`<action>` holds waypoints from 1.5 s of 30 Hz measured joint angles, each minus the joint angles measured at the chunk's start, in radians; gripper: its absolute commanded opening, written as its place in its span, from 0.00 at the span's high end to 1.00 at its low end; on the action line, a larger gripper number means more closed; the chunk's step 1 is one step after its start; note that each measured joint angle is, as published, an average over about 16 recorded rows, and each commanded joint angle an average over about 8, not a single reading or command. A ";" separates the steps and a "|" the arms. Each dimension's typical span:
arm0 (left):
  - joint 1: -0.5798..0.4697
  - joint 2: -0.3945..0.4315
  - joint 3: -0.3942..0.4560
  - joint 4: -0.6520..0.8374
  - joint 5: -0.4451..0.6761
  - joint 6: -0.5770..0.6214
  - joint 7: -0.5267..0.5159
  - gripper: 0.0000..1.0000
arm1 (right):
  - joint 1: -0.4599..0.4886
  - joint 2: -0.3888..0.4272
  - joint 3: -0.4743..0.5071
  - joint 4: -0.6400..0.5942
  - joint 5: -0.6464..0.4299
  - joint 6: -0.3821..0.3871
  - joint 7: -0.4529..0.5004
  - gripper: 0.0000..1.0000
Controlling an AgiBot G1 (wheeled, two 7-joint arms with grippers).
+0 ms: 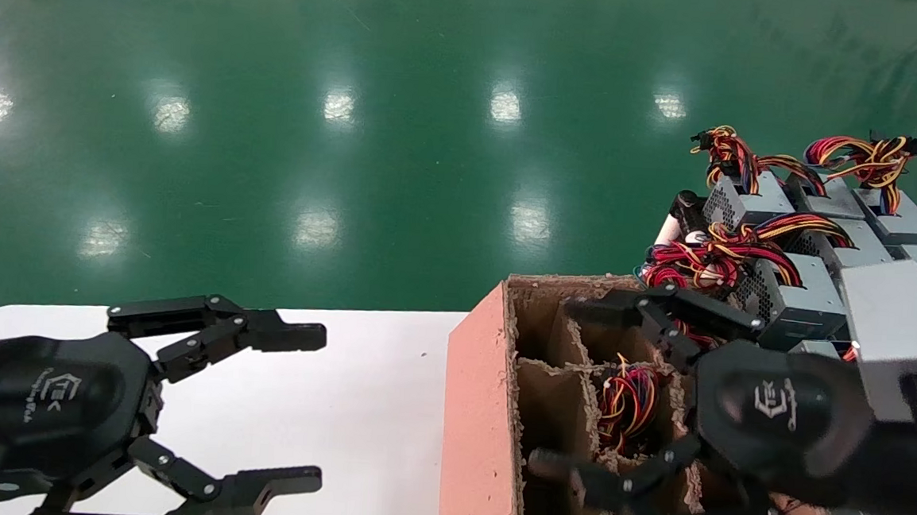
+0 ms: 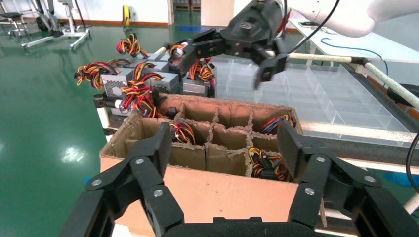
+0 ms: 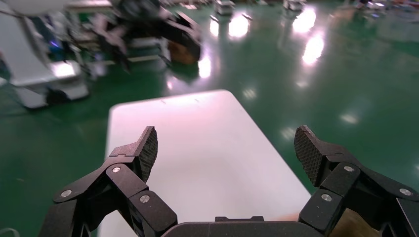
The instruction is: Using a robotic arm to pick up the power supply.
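Right now the right gripper [image 1: 570, 392] hangs over the divided cardboard box [image 1: 472, 418], its fingers [image 1: 607, 306] spread wide with nothing between them, one above the far cells and one above the near ones. The power supply it looks likeliest to go for sits down in a cell directly under that open span, showing only as a knot of red, yellow and black wires [image 1: 626, 403]; its metal body is hidden by the dividers. More grey power supplies [image 1: 790, 298] are stacked beyond the box, behind the far finger. To do this well, I'd say the arm should turn the wrist downward, line the fingers up with a single cell, and drop straight in so they clear the ragged cardboard walls and close on the casing rather than on loose cable. The left gripper [image 1: 322, 408] is parked over the white counter [image 1: 354, 394], well apart from the box, likewise wide open and empty.
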 measured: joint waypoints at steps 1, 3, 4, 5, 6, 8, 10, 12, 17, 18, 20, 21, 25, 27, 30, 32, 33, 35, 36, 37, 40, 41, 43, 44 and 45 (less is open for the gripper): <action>0.000 0.000 0.000 0.000 0.000 0.000 0.000 0.00 | -0.003 -0.006 0.000 -0.001 0.010 -0.010 0.000 0.00; 0.000 0.000 0.000 0.000 0.000 0.000 0.000 0.00 | -0.007 -0.016 0.001 -0.003 0.028 -0.027 0.001 0.00; 0.000 0.000 0.000 0.000 0.000 0.000 0.000 0.00 | -0.010 -0.020 0.001 -0.003 0.037 -0.035 0.001 0.00; 0.000 0.000 0.000 0.000 0.000 0.000 0.000 0.00 | -0.012 -0.024 0.001 -0.004 0.044 -0.043 0.002 0.00; 0.000 0.000 0.000 0.000 0.000 0.000 0.000 0.00 | -0.013 -0.028 0.001 -0.005 0.051 -0.049 0.002 0.00; 0.000 0.000 0.000 0.000 0.000 0.000 0.000 0.00 | -0.016 -0.034 0.002 -0.006 0.062 -0.059 0.002 0.00; 0.000 0.000 0.000 0.000 0.000 0.000 0.000 0.00 | -0.019 -0.038 0.002 -0.006 0.070 -0.067 0.002 0.00; 0.000 0.000 0.000 0.000 -0.001 0.000 0.000 0.00 | -0.020 -0.041 0.002 -0.007 0.075 -0.072 0.003 0.00; 0.000 0.000 0.000 0.000 -0.001 0.000 0.000 0.00 | -0.021 -0.042 0.002 -0.008 0.078 -0.075 0.003 0.00; 0.000 0.000 0.000 0.000 -0.001 0.000 0.000 0.00 | -0.021 -0.042 0.002 -0.008 0.077 -0.074 0.003 0.00; 0.000 0.000 0.000 0.000 -0.001 0.000 0.000 0.00 | -0.020 -0.040 0.002 -0.008 0.075 -0.072 0.003 0.00; 0.000 0.000 0.000 0.000 -0.001 0.000 0.000 0.00 | -0.020 -0.040 0.002 -0.007 0.074 -0.071 0.003 0.00; 0.000 0.000 0.000 0.000 -0.001 0.000 0.000 0.00 | -0.019 -0.038 0.002 -0.007 0.070 -0.067 0.003 0.00; 0.000 0.000 0.000 0.000 -0.001 0.000 0.000 0.00 | -0.019 -0.037 0.002 -0.007 0.069 -0.066 0.003 0.00; 0.000 0.000 0.000 0.000 -0.001 0.000 0.000 0.00 | -0.018 -0.036 0.002 -0.007 0.067 -0.065 0.003 0.00; 0.000 0.000 0.000 0.000 -0.001 0.000 0.000 0.00 | -0.018 -0.036 0.002 -0.007 0.066 -0.064 0.003 0.00; 0.000 0.000 0.000 0.000 -0.001 0.000 0.000 0.00 | -0.018 -0.036 0.002 -0.007 0.065 -0.063 0.003 0.00; 0.000 0.000 0.000 0.000 -0.001 0.000 0.000 0.00 | -0.018 -0.035 0.002 -0.007 0.065 -0.063 0.003 0.00; 0.000 0.000 0.000 0.000 -0.001 0.000 0.000 0.00 | -0.018 -0.035 0.002 -0.007 0.064 -0.062 0.003 0.00; 0.000 0.000 0.000 0.000 -0.001 0.000 0.000 0.00 | -0.018 -0.035 0.002 -0.006 0.064 -0.062 0.003 0.00; 0.000 0.000 0.000 0.000 -0.001 0.000 0.000 0.00 | -0.017 -0.035 0.002 -0.006 0.063 -0.061 0.003 0.00; 0.000 0.000 0.000 0.000 -0.001 0.000 0.000 0.00 | -0.017 -0.034 0.002 -0.006 0.063 -0.061 0.003 0.00; 0.000 0.000 0.000 0.000 -0.001 0.000 0.000 0.00 | -0.017 -0.034 0.002 -0.006 0.063 -0.061 0.003 0.00; 0.000 0.000 0.000 0.000 -0.001 0.000 0.000 0.00 | -0.017 -0.034 0.002 -0.006 0.062 -0.061 0.003 0.00; 0.000 0.000 0.000 0.000 -0.001 0.000 0.000 0.00 | -0.017 -0.034 0.002 -0.006 0.062 -0.061 0.003 0.00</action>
